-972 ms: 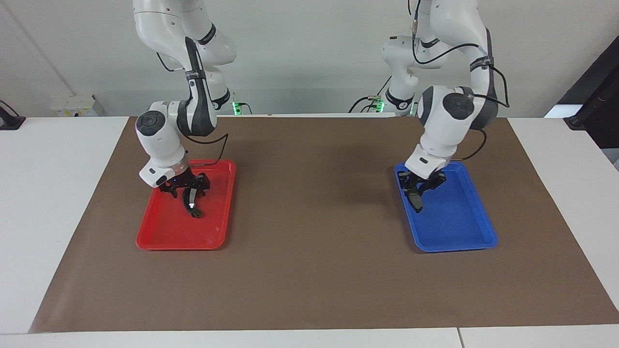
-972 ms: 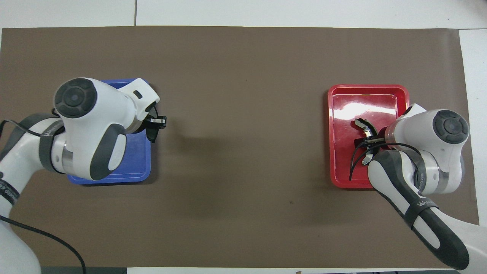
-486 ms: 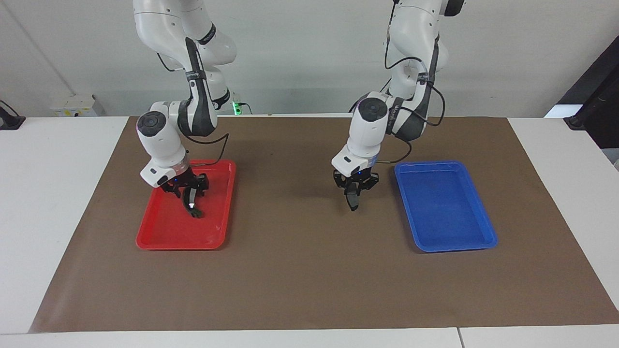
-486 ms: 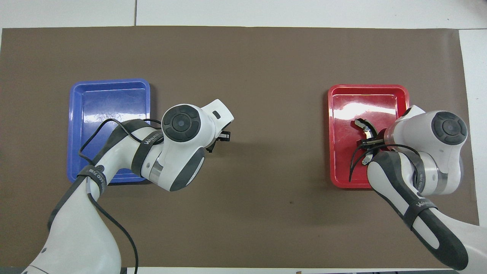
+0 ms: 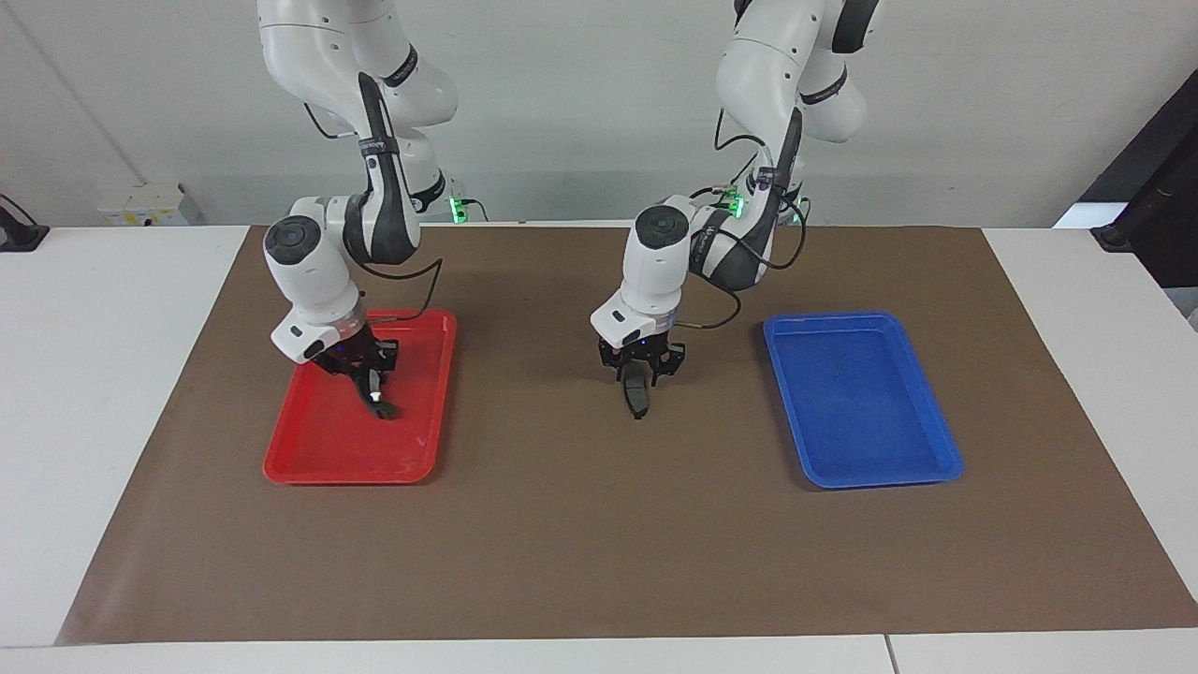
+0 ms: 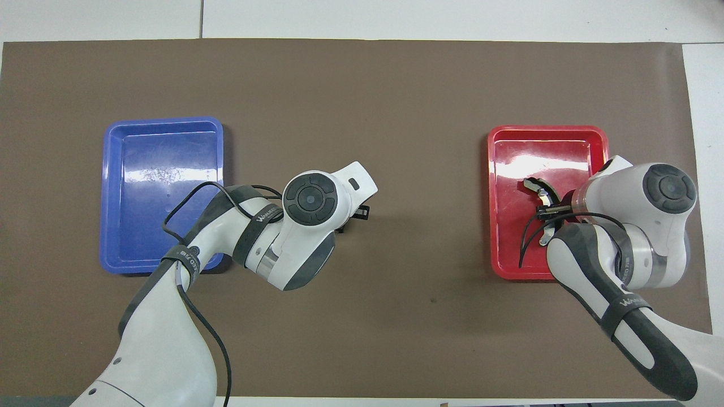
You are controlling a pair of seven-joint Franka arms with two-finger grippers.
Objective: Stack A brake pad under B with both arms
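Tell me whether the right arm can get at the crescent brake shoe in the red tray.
Likely yes: the right tool appears closed on the long crescent-shaped black brake shoe in the red plastic tray, with nothing over it.

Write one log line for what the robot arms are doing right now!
left gripper: releases brake pad on mat middle | right gripper: grips B in red tray
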